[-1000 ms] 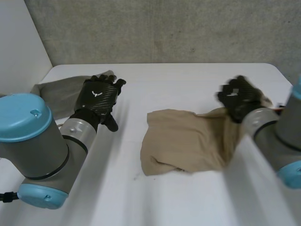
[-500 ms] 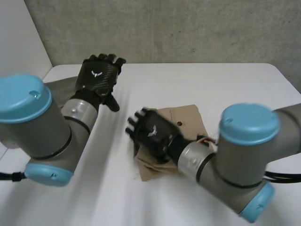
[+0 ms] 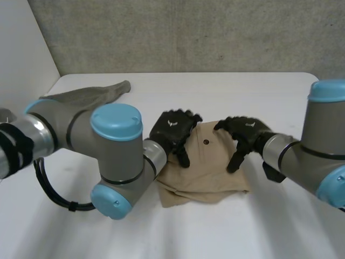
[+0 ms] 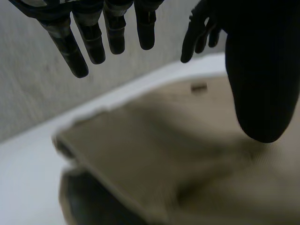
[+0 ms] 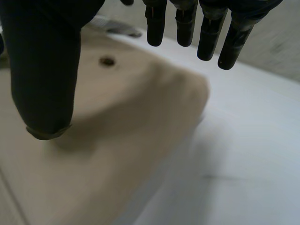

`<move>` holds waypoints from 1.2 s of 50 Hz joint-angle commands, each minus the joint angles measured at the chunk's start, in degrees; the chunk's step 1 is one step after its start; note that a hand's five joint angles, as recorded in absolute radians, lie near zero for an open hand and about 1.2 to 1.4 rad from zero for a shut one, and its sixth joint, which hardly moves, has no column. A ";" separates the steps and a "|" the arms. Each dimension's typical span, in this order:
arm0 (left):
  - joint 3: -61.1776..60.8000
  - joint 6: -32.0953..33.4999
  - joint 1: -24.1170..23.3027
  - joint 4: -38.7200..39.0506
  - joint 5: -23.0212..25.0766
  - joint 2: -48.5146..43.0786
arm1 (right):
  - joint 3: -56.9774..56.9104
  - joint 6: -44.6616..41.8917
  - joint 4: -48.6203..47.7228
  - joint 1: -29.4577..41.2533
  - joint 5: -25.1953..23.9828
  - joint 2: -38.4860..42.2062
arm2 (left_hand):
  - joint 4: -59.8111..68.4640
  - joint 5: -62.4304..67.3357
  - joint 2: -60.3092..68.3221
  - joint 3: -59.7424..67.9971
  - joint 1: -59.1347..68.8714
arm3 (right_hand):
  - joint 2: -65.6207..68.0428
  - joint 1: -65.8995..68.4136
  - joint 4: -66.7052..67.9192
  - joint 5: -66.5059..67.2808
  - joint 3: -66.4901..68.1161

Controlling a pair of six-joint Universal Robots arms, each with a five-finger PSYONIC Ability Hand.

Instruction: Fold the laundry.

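A tan cloth garment (image 3: pixel 205 167) with a dark button lies folded double in the middle of the white table (image 3: pixel 242 91). The right black hand (image 3: pixel 245 131) has carried one side across and let go. The left hand (image 3: pixel 171 128) has left the grey-green cloth (image 3: pixel 89 96) for the tan garment's left edge. Both hands' fingers are straight, grasping nothing. This fold looks done; pressing likely follows.

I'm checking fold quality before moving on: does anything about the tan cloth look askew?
Slightly. The tan cloth is folded unevenly: at its near left corner the under layers stick out past the top layer, so the edges do not line up. The left hand and right hand are open over its far half.
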 commanded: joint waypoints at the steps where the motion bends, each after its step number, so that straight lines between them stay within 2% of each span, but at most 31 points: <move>1: 0.63 4.22 0.58 -4.03 -4.40 -3.39 | -0.33 -3.74 -2.32 0.51 -0.95 7.17 | 3.71 3.51 3.76 3.79 5.56 | -2.46 -1.58 -3.42 -3.31 -2.10; 6: 0.37 10.10 0.41 -5.53 -5.19 -4.79 | -0.06 -10.68 -3.82 0.87 2.83 9.11 | 3.20 3.00 3.25 3.29 5.05 | -2.46 -1.58 -3.42 -3.31 -2.10; 10: 0.37 11.17 0.41 -6.14 -5.36 -5.76 | -0.15 -12.53 -4.52 0.87 4.77 9.28 | 2.36 2.16 2.41 2.44 4.21 | -2.46 -1.58 -3.42 -3.31 -2.10; 17: 0.20 11.00 -0.12 -6.32 -4.84 -3.66 | 0.81 -12.19 -5.40 0.87 4.68 5.87 | 0.35 0.15 0.40 0.43 2.20 | -2.46 -1.58 -3.42 -3.31 -2.10; 24: -2.26 10.64 0.49 -5.88 -3.43 8.63 | 6.25 -9.29 -10.14 0.08 5.99 -3.35 | -2.69 -2.89 -2.64 -2.61 -0.84 | -2.46 -1.58 -3.42 -3.31 -2.10; 30: -4.37 8.36 1.81 -6.32 1.48 16.73 | 12.84 -1.48 -10.68 -1.76 9.16 -10.04 | -2.52 -2.72 -2.47 -2.44 -0.67 | -2.46 -1.58 -3.42 -3.31 -2.10; 31: -4.90 6.97 2.60 -6.49 3.75 18.82 | 13.73 -0.42 -10.59 -2.47 9.16 -10.40 | -2.52 -2.72 -2.47 -2.44 -0.67 | -2.46 -1.58 -3.42 -3.31 -2.10; 36: -6.75 2.65 5.85 -8.95 10.01 23.15 | 18.56 4.51 -10.06 -5.81 7.50 -10.76 | -2.18 -2.38 -2.13 -2.10 -0.33 | -2.46 -1.58 -3.42 -3.31 -2.10; 41: -7.27 0.54 7.17 -11.06 14.58 23.77 | 22.08 7.15 -10.15 -5.99 2.49 -10.58 | -1.68 -1.88 -1.63 -1.60 0.17 | -2.46 -1.58 -3.42 -3.31 -2.10; 42: -7.36 0.36 7.26 -11.15 14.85 23.77 | 22.96 8.20 -10.58 -6.08 0.48 -10.41 | -1.68 -1.88 -1.63 -1.60 0.17 | -2.46 -1.58 -3.42 -3.31 -2.10; 47: -8.68 0.01 7.26 -11.15 15.20 23.68 | 23.41 12.94 -12.34 -5.82 -1.82 -7.69 | -1.51 -1.71 -1.46 -1.43 0.34 | -2.46 -1.58 -3.42 -3.31 -2.10; 60: -9.12 -0.08 7.17 -11.07 15.20 23.59 | 19.28 15.68 -16.39 -1.25 -1.47 -0.39 | -1.51 -1.71 -1.46 -1.43 0.34 | -2.46 -1.58 -3.42 -3.31 -2.10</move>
